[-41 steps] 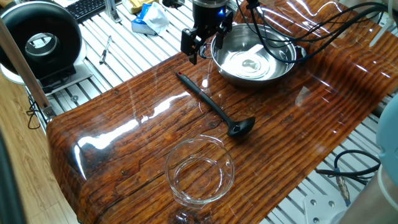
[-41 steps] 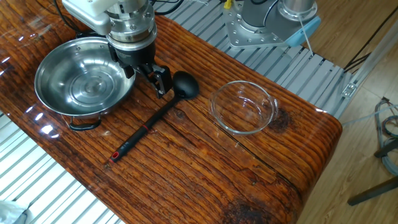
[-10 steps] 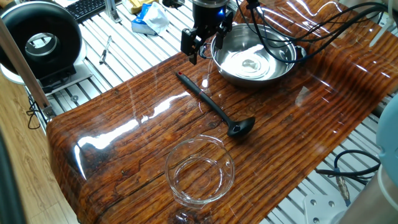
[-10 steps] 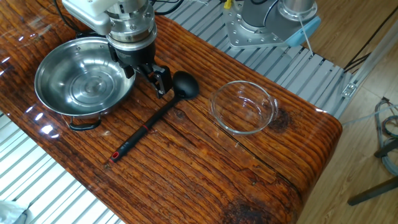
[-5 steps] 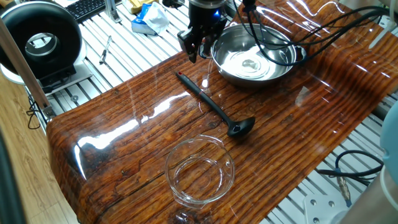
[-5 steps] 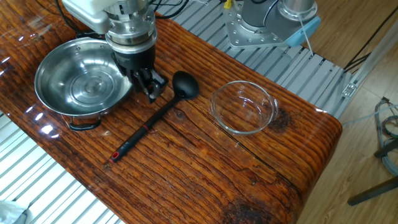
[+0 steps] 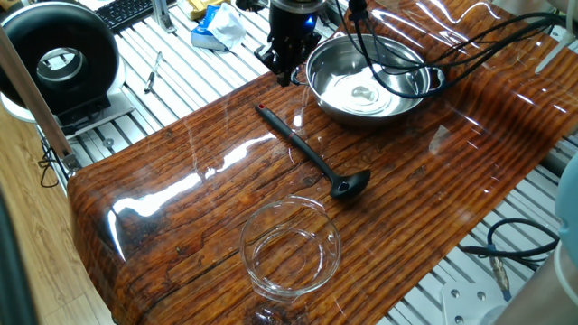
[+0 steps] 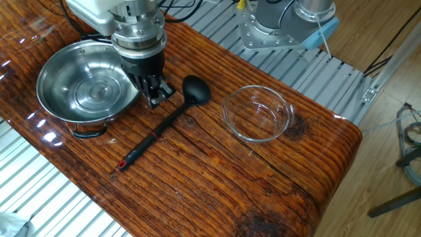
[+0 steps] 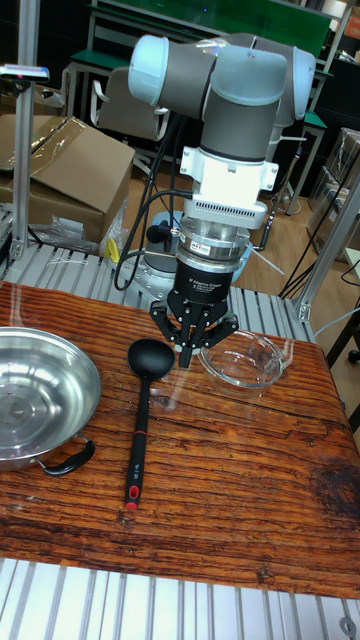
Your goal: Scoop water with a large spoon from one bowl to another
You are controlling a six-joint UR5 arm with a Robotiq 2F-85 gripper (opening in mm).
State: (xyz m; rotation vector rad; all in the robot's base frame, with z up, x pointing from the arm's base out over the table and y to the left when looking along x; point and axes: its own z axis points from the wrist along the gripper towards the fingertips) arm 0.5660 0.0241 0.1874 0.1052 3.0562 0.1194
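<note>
The large spoon (image 7: 307,153), a black ladle with a red handle tip, lies flat on the wooden table (image 7: 181,217), and nothing holds it. Its cup (image 8: 196,89) lies between the two bowls. The steel bowl (image 7: 411,101) is empty. The clear glass bowl (image 7: 289,246) stands near the table's front edge in that view. My gripper (image 7: 285,74) hangs well above the table, between the steel bowl (image 8: 52,72) and the ladle's cup. It is closed and holds nothing. The tall fixed view shows the gripper (image 9: 189,358) just right of the cup (image 9: 148,355).
A black round device (image 7: 59,63), a keyboard and blue-white packaging (image 7: 217,27) sit on the slatted bench beyond the table. Black cables (image 7: 470,36) trail over the steel bowl's side. The robot base (image 8: 279,23) stands behind the glass bowl (image 8: 258,112).
The gripper has closed its fingers together. It stays near the steel bowl. Ladle and bowls have not moved.
</note>
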